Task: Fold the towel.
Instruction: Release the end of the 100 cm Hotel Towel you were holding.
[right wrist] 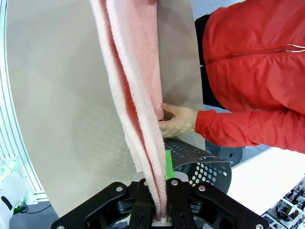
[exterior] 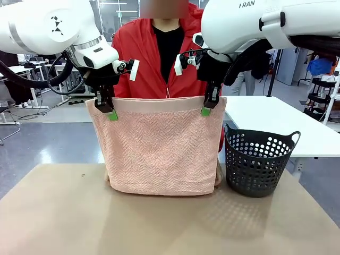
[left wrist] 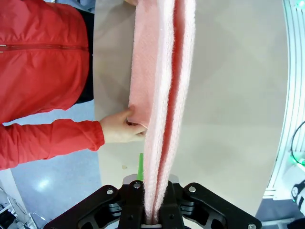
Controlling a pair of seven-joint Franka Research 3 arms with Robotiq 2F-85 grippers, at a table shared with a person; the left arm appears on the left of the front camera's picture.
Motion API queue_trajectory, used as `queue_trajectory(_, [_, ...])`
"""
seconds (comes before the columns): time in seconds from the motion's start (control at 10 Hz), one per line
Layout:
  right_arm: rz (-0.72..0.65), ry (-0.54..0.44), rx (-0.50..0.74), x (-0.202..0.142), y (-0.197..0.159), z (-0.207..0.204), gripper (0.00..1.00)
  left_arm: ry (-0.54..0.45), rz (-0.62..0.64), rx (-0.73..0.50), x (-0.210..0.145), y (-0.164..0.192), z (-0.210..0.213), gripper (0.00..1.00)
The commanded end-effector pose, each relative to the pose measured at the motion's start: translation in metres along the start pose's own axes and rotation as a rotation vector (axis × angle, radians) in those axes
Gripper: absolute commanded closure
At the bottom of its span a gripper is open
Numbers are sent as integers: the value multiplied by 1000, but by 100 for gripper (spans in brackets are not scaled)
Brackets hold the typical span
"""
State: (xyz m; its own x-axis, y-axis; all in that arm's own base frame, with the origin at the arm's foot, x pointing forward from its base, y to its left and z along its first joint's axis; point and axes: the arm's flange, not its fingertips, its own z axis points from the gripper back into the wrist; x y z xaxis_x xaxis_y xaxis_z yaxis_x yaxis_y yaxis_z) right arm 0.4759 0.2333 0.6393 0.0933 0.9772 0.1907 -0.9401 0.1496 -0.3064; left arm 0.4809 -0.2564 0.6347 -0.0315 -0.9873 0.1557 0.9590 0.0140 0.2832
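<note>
We hold the towel upright over the far half of the table, its bottom resting near the far edge, beside the basket towards the right edge. Our left gripper and right gripper each clamp a top corner. To fold well, we should hold both corners level and lower them together. Behind the cloth the person's hands pinch its sides. The front view hides them, and we cannot count the layers.
</note>
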Motion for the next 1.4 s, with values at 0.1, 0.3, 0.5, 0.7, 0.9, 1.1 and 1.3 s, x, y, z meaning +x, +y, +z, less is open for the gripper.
queue_trajectory(0.1, [11,-2,2,-2,0,3,100,14,-14,7,0,4,4,100])
queue_trajectory(0.3, [11,-2,2,-2,0,3,100,14,-14,7,0,4,4,100])
queue_trajectory(0.5, [11,-2,2,-2,0,3,100,14,-14,7,0,4,4,100])
queue_trajectory(0.7, [11,-2,2,-2,0,3,100,14,-14,7,0,4,4,100])
queue_trajectory(0.9, [11,-2,2,-2,0,3,100,14,-14,7,0,4,4,100])
queue_trajectory(1.1, [11,-2,2,-2,0,3,100,14,-14,7,0,4,4,100])
queue_trajectory(1.3, [11,-2,2,-2,0,3,100,14,-14,7,0,4,4,100])
